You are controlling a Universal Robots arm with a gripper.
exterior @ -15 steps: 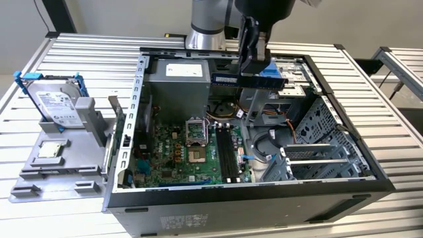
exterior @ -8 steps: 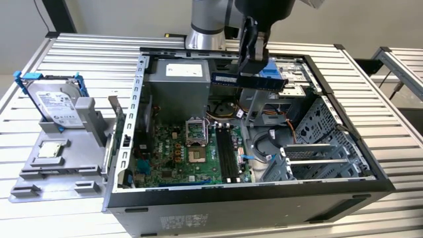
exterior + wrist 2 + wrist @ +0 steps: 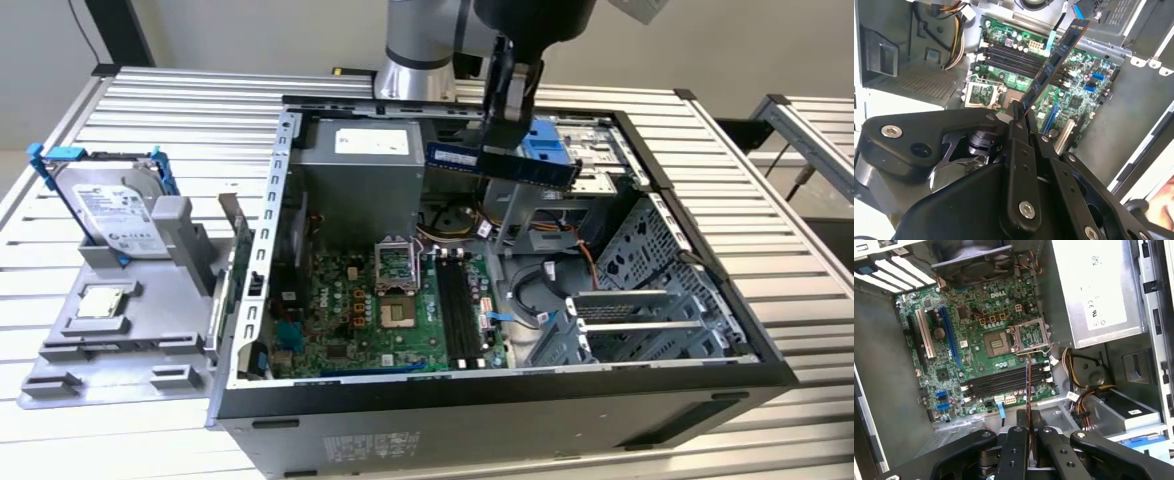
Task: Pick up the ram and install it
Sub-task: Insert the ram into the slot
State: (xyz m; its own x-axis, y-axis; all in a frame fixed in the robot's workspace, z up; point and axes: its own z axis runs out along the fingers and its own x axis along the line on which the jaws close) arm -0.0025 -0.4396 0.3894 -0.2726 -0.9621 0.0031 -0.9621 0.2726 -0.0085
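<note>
Currently: black two-finger pincer (image 3: pixel 509 140) clamped on long thin blue circuit-board ram stick (image 3: pixel 501 163), stick between its fingertips; green motherboard (image 3: pixel 354 310) inside open grey metal computer case (image 3: pixel 254 250), well beneath pincer.

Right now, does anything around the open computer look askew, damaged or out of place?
Nothing stands out. The gripper holds the ram above the open case, whose memory slots are empty. The hard drive rests on a grey stand at the exterior view's left.

The matte-black end effector (image 3: pixel 1023 111) had flat, jointed linkage plates with silver screws (image 3: pixel 892 131); the cylindrical arm (image 3: pixel 420 50) was silver-grey.
</note>
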